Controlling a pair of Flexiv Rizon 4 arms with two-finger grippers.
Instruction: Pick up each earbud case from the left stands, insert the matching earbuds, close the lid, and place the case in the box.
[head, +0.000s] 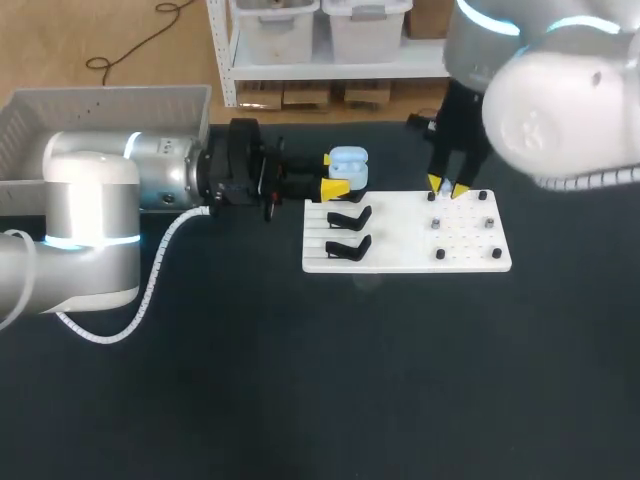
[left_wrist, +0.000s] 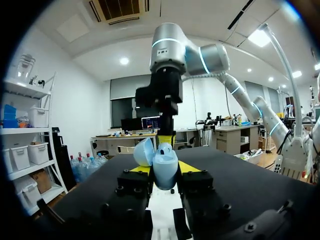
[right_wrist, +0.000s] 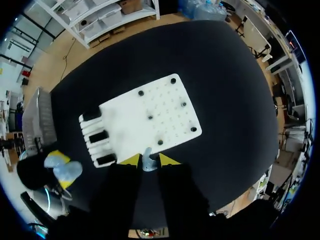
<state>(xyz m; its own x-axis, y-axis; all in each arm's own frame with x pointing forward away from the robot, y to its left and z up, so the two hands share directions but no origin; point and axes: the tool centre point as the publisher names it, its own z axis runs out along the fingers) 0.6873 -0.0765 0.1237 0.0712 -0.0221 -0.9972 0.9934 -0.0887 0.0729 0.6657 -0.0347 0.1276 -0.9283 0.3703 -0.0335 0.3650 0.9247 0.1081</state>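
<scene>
A light-blue earbud case (head: 350, 161) with its lid up is held sideways in my left gripper (head: 338, 174), just off the far left corner of the white board (head: 400, 258). In the left wrist view the case (left_wrist: 165, 162) sits between the yellow tips of this gripper (left_wrist: 164, 170). My right gripper (head: 447, 187) hangs over the board's far edge, shut on a small pale earbud (right_wrist: 148, 165) between the tips of that gripper (right_wrist: 148, 160). Three empty black stands (head: 349, 216) are on the board's left side.
A grey box (head: 100, 108) stands at the table's far left, behind my left arm. Several small black pegs (head: 440, 254) dot the right half of the board. Dark open table stretches in front of the board.
</scene>
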